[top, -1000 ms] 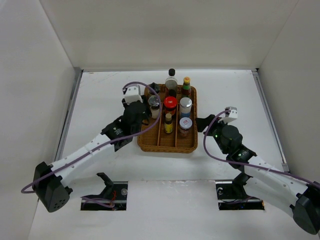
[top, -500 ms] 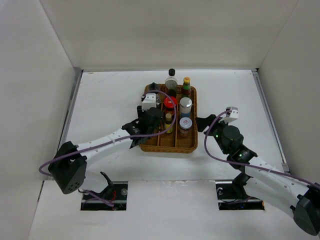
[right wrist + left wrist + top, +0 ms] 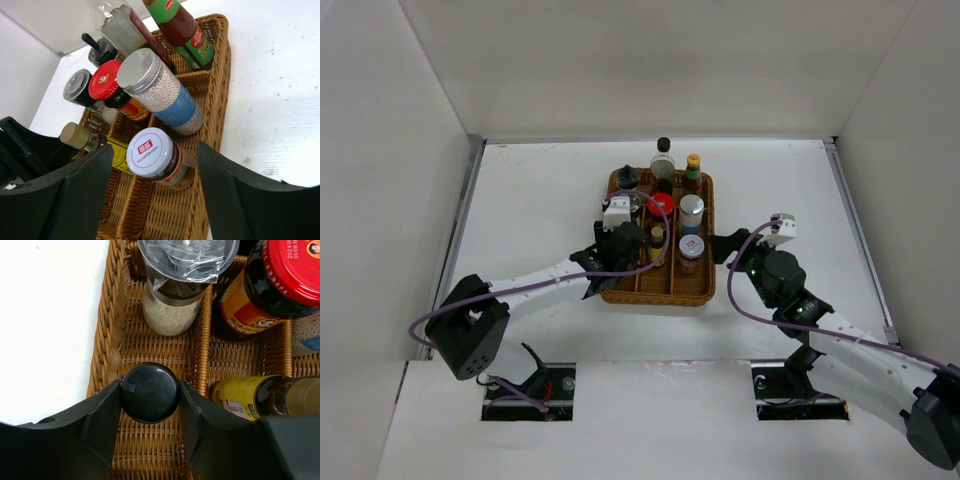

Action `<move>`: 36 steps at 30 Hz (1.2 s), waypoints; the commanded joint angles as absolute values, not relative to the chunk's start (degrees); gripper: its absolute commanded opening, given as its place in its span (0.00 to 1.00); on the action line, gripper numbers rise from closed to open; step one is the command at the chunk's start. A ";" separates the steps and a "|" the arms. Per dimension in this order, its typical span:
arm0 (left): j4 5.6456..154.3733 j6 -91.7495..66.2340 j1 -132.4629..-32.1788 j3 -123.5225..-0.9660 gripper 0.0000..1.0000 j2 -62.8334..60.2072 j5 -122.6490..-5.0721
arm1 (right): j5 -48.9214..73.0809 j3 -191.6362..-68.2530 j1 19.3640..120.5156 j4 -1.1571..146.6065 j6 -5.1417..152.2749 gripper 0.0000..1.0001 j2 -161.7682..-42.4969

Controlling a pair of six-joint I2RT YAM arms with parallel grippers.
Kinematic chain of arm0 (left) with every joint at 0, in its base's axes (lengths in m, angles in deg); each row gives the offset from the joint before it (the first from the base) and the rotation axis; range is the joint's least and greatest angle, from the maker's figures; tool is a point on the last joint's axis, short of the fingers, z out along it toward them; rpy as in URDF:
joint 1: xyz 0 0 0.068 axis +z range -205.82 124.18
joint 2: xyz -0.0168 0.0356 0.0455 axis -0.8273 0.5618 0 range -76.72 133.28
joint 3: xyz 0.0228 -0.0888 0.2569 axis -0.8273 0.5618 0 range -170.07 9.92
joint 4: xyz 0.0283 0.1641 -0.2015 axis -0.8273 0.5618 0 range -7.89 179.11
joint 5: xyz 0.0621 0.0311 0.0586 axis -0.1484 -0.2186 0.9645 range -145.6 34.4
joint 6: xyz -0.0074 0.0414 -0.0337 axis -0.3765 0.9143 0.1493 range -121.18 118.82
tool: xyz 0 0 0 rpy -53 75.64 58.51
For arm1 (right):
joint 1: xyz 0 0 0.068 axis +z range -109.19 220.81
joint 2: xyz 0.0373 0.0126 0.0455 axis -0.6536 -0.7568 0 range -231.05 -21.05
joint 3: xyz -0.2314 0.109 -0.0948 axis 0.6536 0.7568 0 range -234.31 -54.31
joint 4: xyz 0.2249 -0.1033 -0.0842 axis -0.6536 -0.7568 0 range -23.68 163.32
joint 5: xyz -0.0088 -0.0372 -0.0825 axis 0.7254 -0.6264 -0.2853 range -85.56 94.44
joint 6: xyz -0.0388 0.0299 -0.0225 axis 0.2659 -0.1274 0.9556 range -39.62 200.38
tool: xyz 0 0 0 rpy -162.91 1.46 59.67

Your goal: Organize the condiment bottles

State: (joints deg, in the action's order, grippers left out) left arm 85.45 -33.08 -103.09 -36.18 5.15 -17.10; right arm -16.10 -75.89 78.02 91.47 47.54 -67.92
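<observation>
Several condiment bottles stand in the wicker basket (image 3: 705,285). My left gripper (image 3: 623,250) is over its left compartment, shut on a black-capped bottle (image 3: 149,392). Beyond it stand a shaker of white grains (image 3: 175,310), a red-capped dark bottle (image 3: 287,270) and a yellow-labelled bottle (image 3: 240,397). My right gripper (image 3: 722,245) is open beside the basket's right edge, holding nothing. Its view shows a white-capped jar (image 3: 152,150), a silver-capped shaker (image 3: 160,92), a red-sauce bottle (image 3: 182,27) and the tall clear bottle (image 3: 125,30).
The basket (image 3: 112,340) has three lengthwise compartments with wicker dividers (image 3: 202,355). A black-topped grinder (image 3: 627,178) stands at its far left corner. White walls enclose the table on three sides. Two cut-outs (image 3: 530,385) lie at the near edge.
My left gripper has moved right from the basket's left edge to over its left compartment, then slightly nearer. The right arm has not moved.
</observation>
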 commanded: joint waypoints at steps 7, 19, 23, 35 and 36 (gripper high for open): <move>83.70 -33.61 -103.68 -35.96 0.64 1.33 -16.84 | -16.74 -76.46 78.38 94.68 47.77 0.89 -67.64; 87.56 -30.89 -104.20 -39.20 1.00 -14.21 -8.85 | -19.73 -76.72 78.56 94.15 48.39 1.00 -68.16; 86.95 -30.27 -102.28 -38.25 1.00 -22.47 -4.98 | -19.82 -76.90 78.65 94.06 48.48 1.00 -69.04; 92.92 -49.42 -75.56 -27.87 1.00 -20.91 -28.25 | -25.53 -76.64 79.70 94.06 49.09 1.00 -69.92; 93.18 -49.69 -73.90 -27.78 1.00 -19.86 -30.27 | -26.23 -76.63 79.96 93.98 49.18 1.00 -69.92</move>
State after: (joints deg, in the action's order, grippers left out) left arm 91.28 -44.31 -77.10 -28.31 -20.30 -21.80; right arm -22.78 -75.89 79.07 91.41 48.44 -69.93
